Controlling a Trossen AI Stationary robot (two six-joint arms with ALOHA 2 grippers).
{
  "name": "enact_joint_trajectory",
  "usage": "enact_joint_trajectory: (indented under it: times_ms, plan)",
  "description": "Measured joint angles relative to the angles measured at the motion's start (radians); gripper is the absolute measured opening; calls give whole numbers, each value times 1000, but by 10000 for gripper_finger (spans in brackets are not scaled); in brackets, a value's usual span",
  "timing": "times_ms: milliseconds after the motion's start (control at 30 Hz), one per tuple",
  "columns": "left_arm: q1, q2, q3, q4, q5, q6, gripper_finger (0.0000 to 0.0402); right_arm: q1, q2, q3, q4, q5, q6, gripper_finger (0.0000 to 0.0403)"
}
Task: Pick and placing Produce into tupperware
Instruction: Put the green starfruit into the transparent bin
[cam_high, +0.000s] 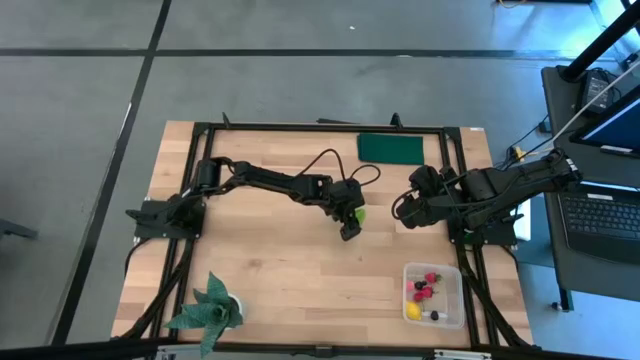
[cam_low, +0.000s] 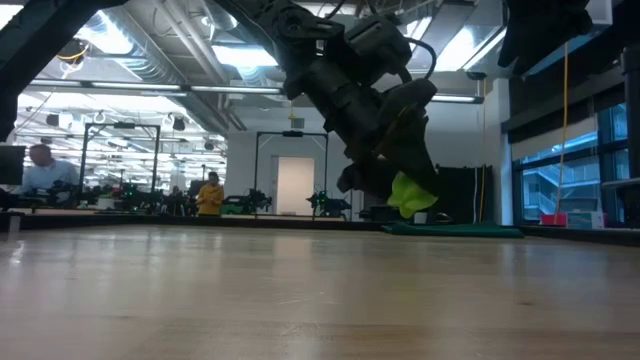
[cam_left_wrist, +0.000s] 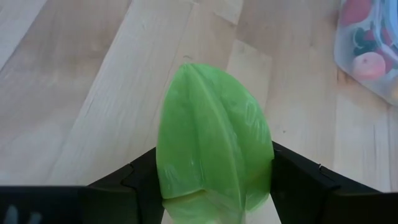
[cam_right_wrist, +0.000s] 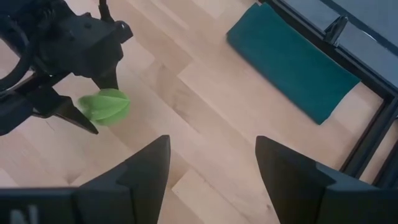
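The bright green ridged fruit (cam_high: 357, 213) is between the fingers of my left gripper (cam_high: 350, 222) near the table's middle, raised off the wood in the low view (cam_low: 410, 195). The clear tupperware (cam_high: 447, 310) stands at the near right corner and holds a yellow lemon-like piece (cam_high: 413, 311), red berries (cam_high: 428, 282) and dark berries (cam_high: 434, 315). Its edge shows in the left wrist view (cam_left_wrist: 367, 43). My right gripper (cam_right_wrist: 211, 168) hangs open over bare wood at the right side, apart from everything. My left gripper pinches the green ridged fruit across its wide middle (cam_left_wrist: 214, 155), one finger (cam_left_wrist: 298, 183) on each side. The fingers slant down from the table's left. The fruit is lifted clear of the table, its pointed end sticking out beyond the fingertips.
A flat dark green rectangle (cam_high: 391, 147) lies at the far edge. A leafy potted plant (cam_high: 210, 308) stands at the near left corner. Bare wood lies between my left gripper and the tupperware. A laptop (cam_high: 600, 215) sits on a stand right of the table.
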Motion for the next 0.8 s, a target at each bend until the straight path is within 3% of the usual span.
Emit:
enact_joint_trajectory:
  times_ms: [500, 800]
  plan:
    - [1, 0, 0, 0, 36, -19, 234, 0, 0, 0, 0, -5, -8, 239]
    - [1, -3, 0, 0, 44, -26, 284, 0, 0, 0, 0, -5, -19, 239]
